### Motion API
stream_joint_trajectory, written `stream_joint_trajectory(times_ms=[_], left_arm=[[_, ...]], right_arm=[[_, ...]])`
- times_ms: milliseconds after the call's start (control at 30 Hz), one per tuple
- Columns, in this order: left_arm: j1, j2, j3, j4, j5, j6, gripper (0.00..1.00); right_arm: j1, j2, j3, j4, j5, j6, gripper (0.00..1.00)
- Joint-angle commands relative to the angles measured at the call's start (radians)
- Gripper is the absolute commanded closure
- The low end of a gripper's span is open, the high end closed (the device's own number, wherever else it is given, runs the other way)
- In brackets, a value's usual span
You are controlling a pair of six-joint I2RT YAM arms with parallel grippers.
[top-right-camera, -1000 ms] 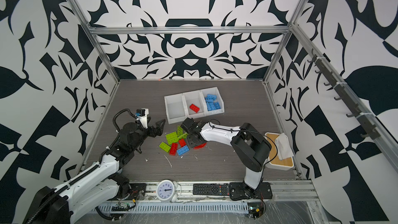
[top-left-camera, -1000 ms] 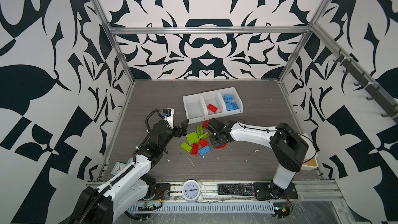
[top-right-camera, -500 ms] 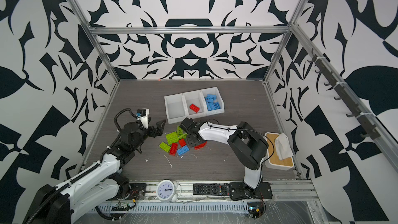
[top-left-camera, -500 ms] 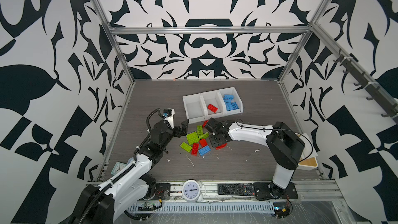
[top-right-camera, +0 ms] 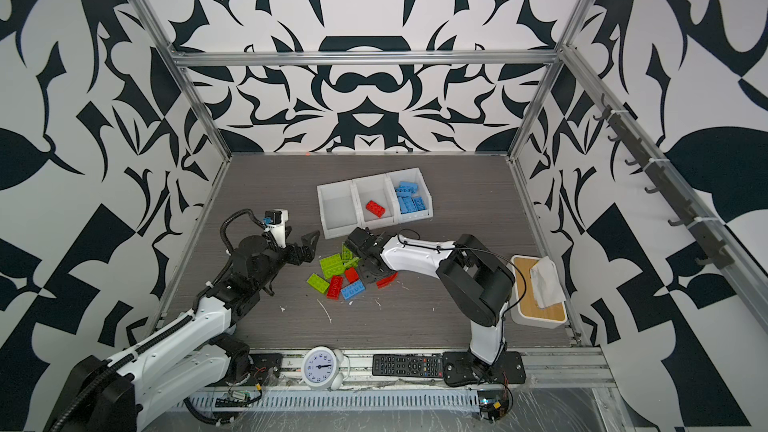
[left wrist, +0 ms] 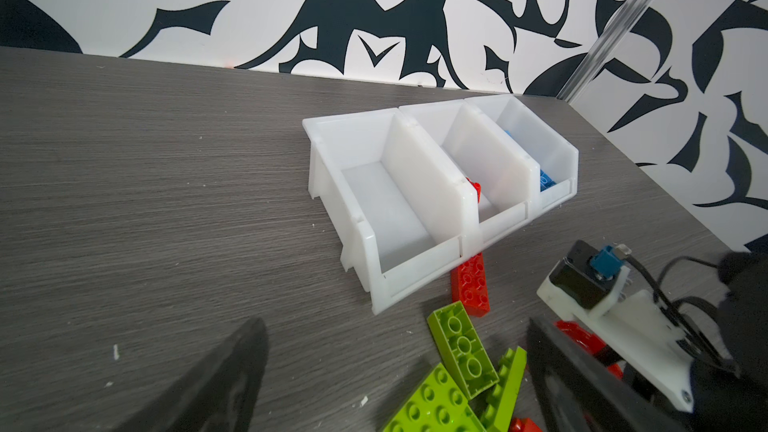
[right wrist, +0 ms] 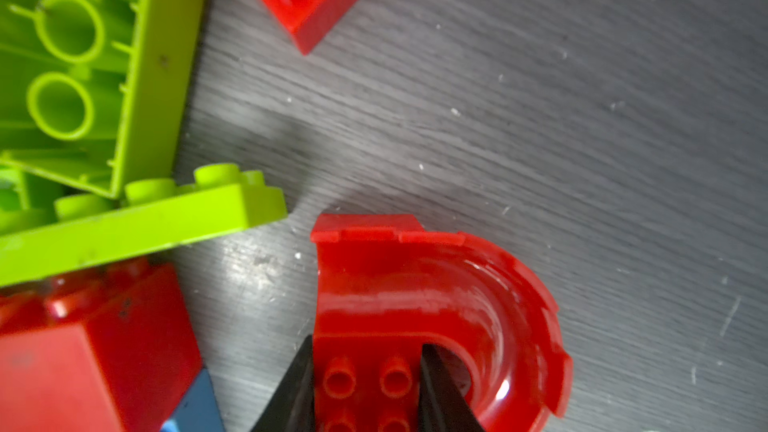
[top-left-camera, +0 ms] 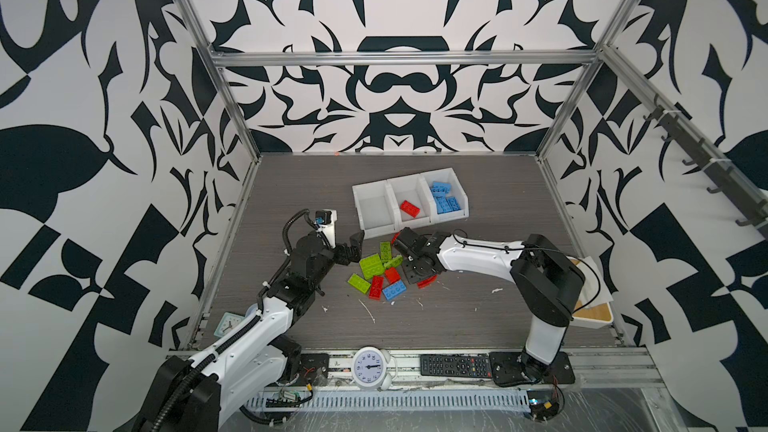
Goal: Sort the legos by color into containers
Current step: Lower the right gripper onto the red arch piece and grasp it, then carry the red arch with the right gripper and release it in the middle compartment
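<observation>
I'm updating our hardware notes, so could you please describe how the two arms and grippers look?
The left arm and right arm have white shells with black joints. A ribbed black conduit follows the left, thin black cables the right. The left gripper and right gripper have black tapered fingers; white wrist mounts carry blue connectors.

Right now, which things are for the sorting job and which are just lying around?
For the job: loose legos, red arch, three white containers.
Just lying about: round alarm clock, remote, small square clock, white box with wooden lid.
</observation>
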Motion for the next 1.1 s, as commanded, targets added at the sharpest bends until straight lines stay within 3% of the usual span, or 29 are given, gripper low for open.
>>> stream_joint_trajectory(times_ms=[0,300,667,1067], left_arm=[[-0.002,-0.01,0.001,0.005,0.002,0.003,0.01],[-0.001,-0.017,-0.001,0.003,0.005,0.0,0.01],[-0.002,-0.006,0.003,0.006,0.012,-0.004,0.01],[-0.002,-0.008,0.001,0.006,0.005,0.002,0.01]], right_arm=[[0.005,-0.064,-0.017,0.029,0.001,-0.001,0.68],[-0.016,-0.172,-0.02,0.052,-0.054,-0.059,0.7],[-0.165,-0.307,0.064,0.03,-0.095,-0.229,0.74],[-0.372,-0.165,0.304,0.072,-0.261,-0.38,0.73]])
